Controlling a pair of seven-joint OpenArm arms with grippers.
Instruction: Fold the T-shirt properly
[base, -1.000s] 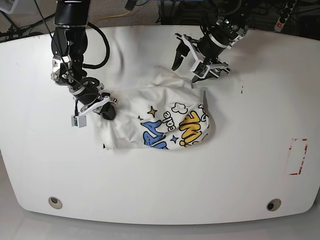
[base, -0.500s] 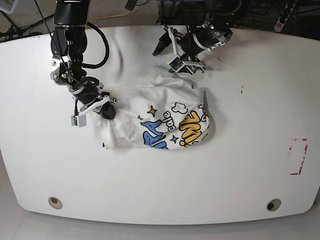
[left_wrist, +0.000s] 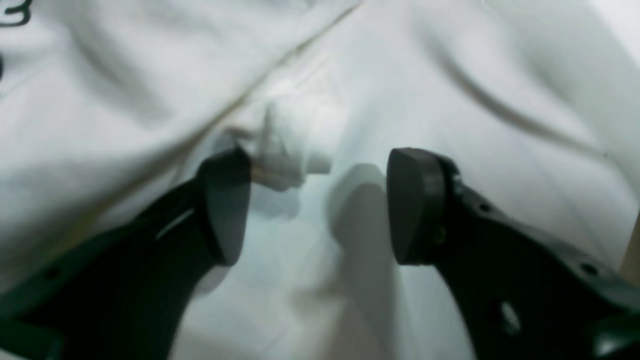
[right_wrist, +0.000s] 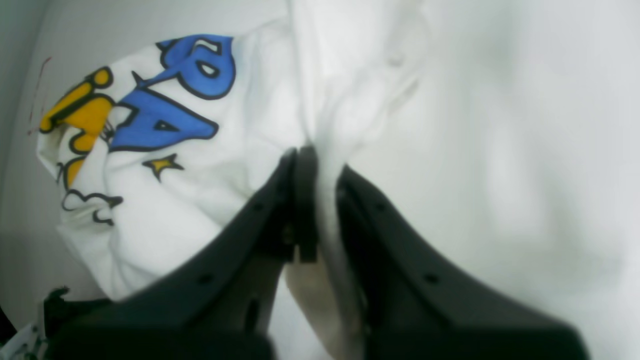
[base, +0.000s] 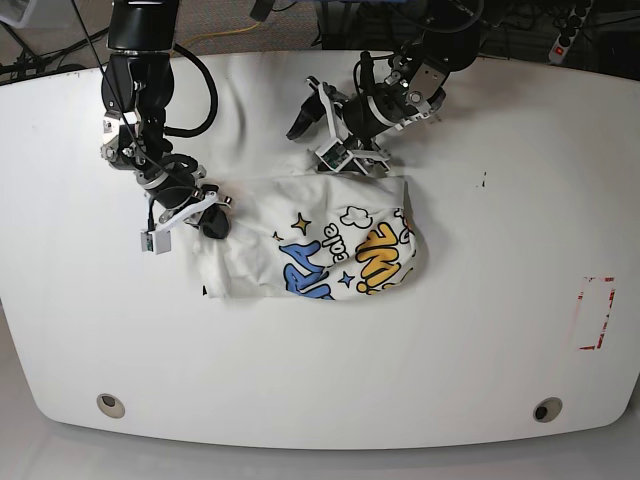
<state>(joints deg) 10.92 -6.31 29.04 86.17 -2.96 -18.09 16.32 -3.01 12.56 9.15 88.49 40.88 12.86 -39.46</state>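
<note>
Item under inspection: the T-shirt (base: 320, 240), lying crumpled at the centre of the white desk (base: 500, 330), printed side up, with blue and yellow lettering toward its 5 o'clock portion.

Right tool (right_wrist: 320, 165): jaws narrow, pinched on a ridge of cloth at the garment's 9 o'clock edge; the wrist view shows fabric drawn up between the pads.

Left tool (base: 325, 125): jaws wide, nothing between them. It sits at the garment's 12 o'clock edge, and its wrist view shows a small bunched fold just beside one pad (left_wrist: 225, 205), not gripped.

Handling assessment: the fabric appears light, soft and entirely limp; it will sag, drag and gather rather than hold any shape. A pinch on a single layer is likely to slip or pull only that layer. Hold is best taken at seams, hem or corners, where doubled cloth gives purchase, with both points kept apart to keep the panel taut.
</note>
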